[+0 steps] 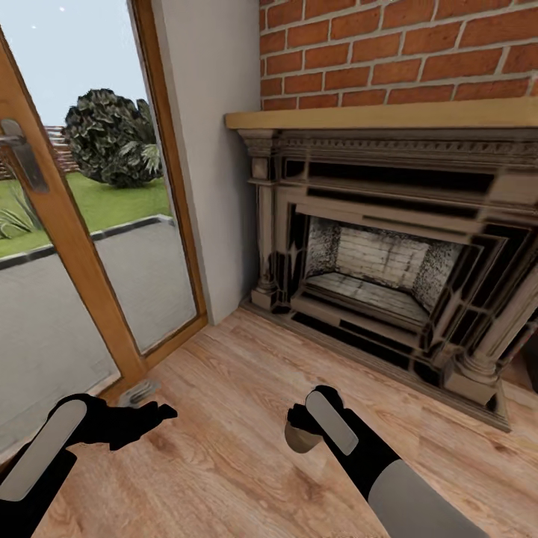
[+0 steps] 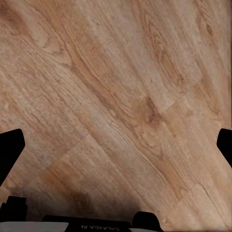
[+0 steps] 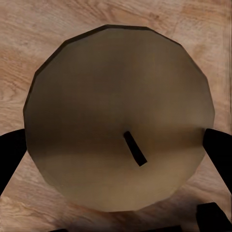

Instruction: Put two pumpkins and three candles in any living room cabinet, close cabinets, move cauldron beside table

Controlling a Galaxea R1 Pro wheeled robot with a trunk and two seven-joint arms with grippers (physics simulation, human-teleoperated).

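Head view: right gripper (image 1: 300,432) clamped on a candle (image 1: 301,439), held above the wood floor (image 1: 224,448) in front of the fireplace (image 1: 388,254). Left gripper (image 1: 153,415) holds nothing, fingers spread, near the glass door (image 1: 67,246).

Left wrist: fingertips (image 2: 10,150) wide apart at frame edges, just floor planks (image 2: 116,96) between.

Right wrist: candle top (image 3: 118,123) with dark wick (image 3: 135,148), fingers (image 3: 9,154) pressed on both sides.
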